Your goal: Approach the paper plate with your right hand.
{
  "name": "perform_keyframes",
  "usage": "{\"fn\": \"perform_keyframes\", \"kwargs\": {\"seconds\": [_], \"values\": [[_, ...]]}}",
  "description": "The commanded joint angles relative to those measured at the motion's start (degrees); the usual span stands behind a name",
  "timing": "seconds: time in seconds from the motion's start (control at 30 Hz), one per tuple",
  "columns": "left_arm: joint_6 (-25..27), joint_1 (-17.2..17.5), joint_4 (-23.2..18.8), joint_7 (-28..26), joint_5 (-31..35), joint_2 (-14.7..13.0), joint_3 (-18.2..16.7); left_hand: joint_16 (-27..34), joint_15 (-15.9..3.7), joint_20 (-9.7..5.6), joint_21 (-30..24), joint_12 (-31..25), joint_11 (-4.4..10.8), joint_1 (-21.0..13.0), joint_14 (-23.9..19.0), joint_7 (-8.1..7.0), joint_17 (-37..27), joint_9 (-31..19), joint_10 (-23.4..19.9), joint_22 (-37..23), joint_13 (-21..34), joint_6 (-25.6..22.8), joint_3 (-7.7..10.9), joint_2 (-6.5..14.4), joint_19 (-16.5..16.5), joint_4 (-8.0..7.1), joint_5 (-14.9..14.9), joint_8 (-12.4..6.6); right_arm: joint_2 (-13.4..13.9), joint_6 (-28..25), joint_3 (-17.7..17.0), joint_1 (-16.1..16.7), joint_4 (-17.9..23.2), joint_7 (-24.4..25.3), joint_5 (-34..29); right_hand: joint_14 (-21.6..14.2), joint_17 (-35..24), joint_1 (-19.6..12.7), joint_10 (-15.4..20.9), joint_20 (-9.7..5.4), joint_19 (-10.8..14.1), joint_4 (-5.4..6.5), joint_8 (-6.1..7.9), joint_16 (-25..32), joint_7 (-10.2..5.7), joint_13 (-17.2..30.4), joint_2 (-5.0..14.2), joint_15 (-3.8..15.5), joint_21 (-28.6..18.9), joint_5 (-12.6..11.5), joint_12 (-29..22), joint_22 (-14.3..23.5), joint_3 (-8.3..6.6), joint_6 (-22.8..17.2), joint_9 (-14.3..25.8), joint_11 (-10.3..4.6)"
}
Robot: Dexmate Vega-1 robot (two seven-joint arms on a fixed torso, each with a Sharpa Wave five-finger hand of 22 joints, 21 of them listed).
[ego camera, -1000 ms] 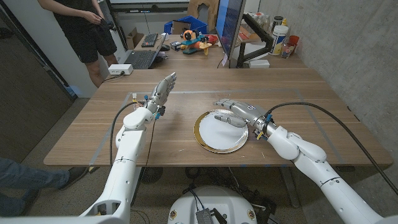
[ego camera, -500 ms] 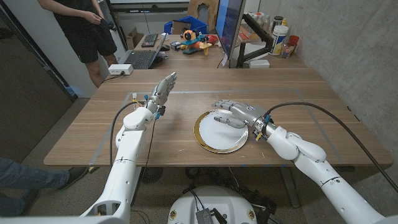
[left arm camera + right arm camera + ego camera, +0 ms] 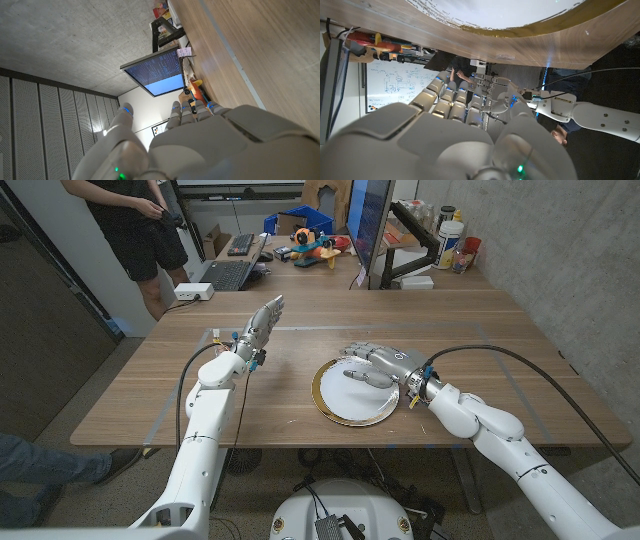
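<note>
Wood-grain desk (image 3: pixel 470 330) carries the work; behind its far edge sit a second bench with a laptop (image 3: pixel 222 274), a monitor (image 3: pixel 364 220) and assorted clutter, and a person (image 3: pixel 135 225) stands off the far left corner. None of that lies in my path.

I see the paper plate (image 3: pixel 340 402), white with a gold rim, lying flat near the desk's near edge, roughly midway along it. I judge that placement suits a reach from the right arm, since the arm enters from the near right corner.

My right hand (image 3: pixel 378 364) hovers over the plate's far right portion, palm down, fingers spread and slightly curled, holding nothing. I cannot tell from the head view whether the fingertips touch the plate. The right wrist view shows the plate rim (image 3: pixel 520 30) well apart from the fingers, so I judge the hand still has some way to go down.

My left hand (image 3: pixel 258 330) is raised above the desk toward the far left area, fingers extended together, empty, well apart from the plate. I judge it is parked there to keep clear.
</note>
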State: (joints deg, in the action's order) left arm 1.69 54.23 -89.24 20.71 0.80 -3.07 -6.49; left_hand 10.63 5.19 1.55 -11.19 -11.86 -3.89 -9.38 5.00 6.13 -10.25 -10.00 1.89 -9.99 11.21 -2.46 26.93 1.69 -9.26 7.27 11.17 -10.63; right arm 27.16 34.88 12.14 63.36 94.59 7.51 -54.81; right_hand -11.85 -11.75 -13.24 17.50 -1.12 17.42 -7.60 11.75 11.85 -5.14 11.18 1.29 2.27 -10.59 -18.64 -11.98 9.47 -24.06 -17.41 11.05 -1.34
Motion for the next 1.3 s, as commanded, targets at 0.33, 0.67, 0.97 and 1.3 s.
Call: {"fn": "perform_keyframes", "kwargs": {"seconds": [0.33, 0.67, 0.97, 1.3], "values": [[-0.06, -0.31, 0.63, -0.06, 0.07, 0.10, 0.20, 0.05, -0.14, 0.32, 0.06, -0.24, -0.08, -0.07, 0.69, 0.08, -0.12, -0.27, 0.32, -0.32, 0.10, -0.35, -0.02, 0.65, -0.51, 0.10, -0.22, -0.13, 1.05, -1.92, 1.30, -0.07, -0.04, -0.08, -0.64, 0.79, 0.04, -0.61, -0.17, 0.01, -0.76, -0.07, 0.06, -0.25, -0.53, 0.21, -0.11, 0.41, 0.13, -0.56, 0.41, 0.19, -0.53, -0.31, 0.16, 0.04], [0.19, -0.25, 0.11, -0.20, 0.30, 0.09, 0.29, 0.06, -0.09, 0.36, 0.06, -0.24, 0.03, -0.07, 0.72, 0.06, -0.12, -0.27, 0.33, -0.32, 0.10, -0.36, -0.05, 0.67, -0.59, 0.11, -0.22, -0.13, 1.48, -2.09, 1.79, -0.25, -0.50, 0.15, -0.82, 0.73, 0.04, -0.64, -0.12, 0.03, -0.81, -0.08, 0.08, -0.20, -0.58, 0.21, -0.07, 0.55, 0.09, -0.62, 0.40, 0.19, -0.60, -0.44, 0.16, 0.09], [0.38, -0.28, 0.06, -0.18, 0.48, 0.09, 0.42, 0.06, -0.10, 0.40, 0.06, -0.26, 0.08, -0.06, 0.74, 0.12, -0.12, -0.27, 0.29, -0.33, 0.10, -0.38, -0.07, 0.69, -0.68, 0.12, -0.22, -0.13, 1.44, -2.58, 2.18, -0.22, -0.69, 0.74, -1.11, 0.63, 0.03, -0.65, -0.13, 0.06, -0.87, -0.08, 0.10, -0.15, -0.79, 0.21, -0.05, 0.46, 0.06, -0.68, 0.42, 0.19, -0.66, -0.56, 0.16, 0.07], [0.36, -0.42, 0.15, 0.00, 0.55, 0.05, 0.59, 0.08, -0.09, 0.43, 0.07, -0.26, 0.04, -0.05, 0.74, 0.08, -0.12, -0.27, 0.31, -0.33, 0.10, -0.37, -0.10, 0.71, -0.79, 0.12, -0.22, -0.12, 1.69, -3.13, 2.54, -0.21, -0.66, 0.91, -1.49, 0.64, 0.03, -0.69, -0.08, 0.03, -1.03, -0.09, 0.20, -0.14, -0.88, 0.21, 0.01, 0.42, 0.06, -0.73, 0.41, 0.19, -0.74, -0.89, 0.16, 0.04]]}}
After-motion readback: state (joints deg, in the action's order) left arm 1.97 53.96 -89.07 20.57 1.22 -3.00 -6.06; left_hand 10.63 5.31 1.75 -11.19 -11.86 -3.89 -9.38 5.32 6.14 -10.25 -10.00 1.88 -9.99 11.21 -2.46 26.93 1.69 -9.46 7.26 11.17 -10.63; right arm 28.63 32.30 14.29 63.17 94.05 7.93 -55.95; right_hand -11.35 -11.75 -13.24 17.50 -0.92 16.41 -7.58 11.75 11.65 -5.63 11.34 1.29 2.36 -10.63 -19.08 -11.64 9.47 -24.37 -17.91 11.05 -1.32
